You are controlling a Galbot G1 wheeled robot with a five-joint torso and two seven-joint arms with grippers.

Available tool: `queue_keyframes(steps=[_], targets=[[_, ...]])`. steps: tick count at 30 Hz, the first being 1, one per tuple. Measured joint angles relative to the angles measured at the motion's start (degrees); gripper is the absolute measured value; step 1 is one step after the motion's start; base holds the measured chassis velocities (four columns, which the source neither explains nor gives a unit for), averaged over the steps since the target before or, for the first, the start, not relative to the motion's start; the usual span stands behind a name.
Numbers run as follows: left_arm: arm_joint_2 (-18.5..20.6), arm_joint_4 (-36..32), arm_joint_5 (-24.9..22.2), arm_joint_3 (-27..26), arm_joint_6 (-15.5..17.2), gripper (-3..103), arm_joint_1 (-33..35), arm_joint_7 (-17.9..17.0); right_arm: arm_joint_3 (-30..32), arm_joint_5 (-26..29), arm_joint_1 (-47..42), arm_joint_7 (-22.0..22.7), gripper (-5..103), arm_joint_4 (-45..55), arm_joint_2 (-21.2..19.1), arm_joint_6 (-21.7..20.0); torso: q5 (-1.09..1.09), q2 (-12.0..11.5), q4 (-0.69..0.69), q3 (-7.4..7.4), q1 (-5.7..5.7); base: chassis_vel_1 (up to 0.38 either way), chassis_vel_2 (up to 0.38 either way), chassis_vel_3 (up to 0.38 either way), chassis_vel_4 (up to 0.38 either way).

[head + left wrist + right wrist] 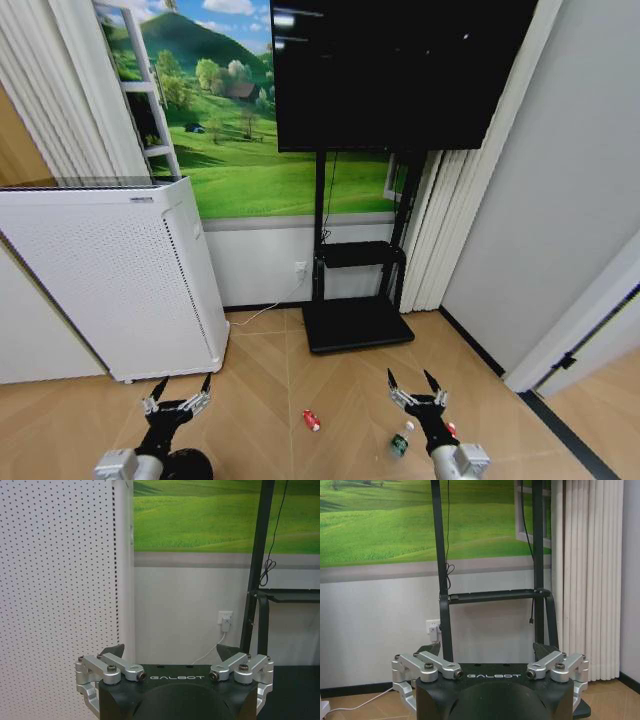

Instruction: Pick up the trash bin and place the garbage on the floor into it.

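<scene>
Can (312,420) lies left of bottle (401,440) on floor (260,400) — appliance (110,280) stands farther left.

A white perforated appliance (110,280) stands ahead of the left gripper; a black television (400,70) on its stand (357,320) rises ahead of the right.

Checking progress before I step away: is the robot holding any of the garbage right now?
No, both the left gripper and right gripper hang open and empty above the floor.
</scene>
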Motion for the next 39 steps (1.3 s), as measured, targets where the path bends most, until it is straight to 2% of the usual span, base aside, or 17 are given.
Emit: queue_keyframes(steps=[15, 25, 39], targets=[[-1.31, -0.27, -0.75, 0.62, -0.04, 100, -0.58, -0.2, 1.52, -0.05, 0.35, 0.12, 100, -0.88, 1.2, 2.59, -0.01, -4.17, -0.01, -2.47, -1.7, 0.0, 0.0, 0.0, 0.0], [-1.63, -0.36, -1.04, 0.45, 0.01, 100, -0.75, -0.55, 1.64, -0.07, 0.58, -0.28, 100, -1.08, 1.48, 2.66, -0.01, -6.26, 0.0, -3.72, -2.55, 0.013, 0.015, 0.017, 0.016], [-1.11, 0.2, 1.98, -0.37, -0.15, 100, -1.17, -0.15, 1.85, -1.49, 0.0, -0.26, 100, -1.39, 2.72, 3.63, -0.01, -8.97, 0.02, -5.34, -3.63, 0.044, 0.05, 0.05, 0.041]])
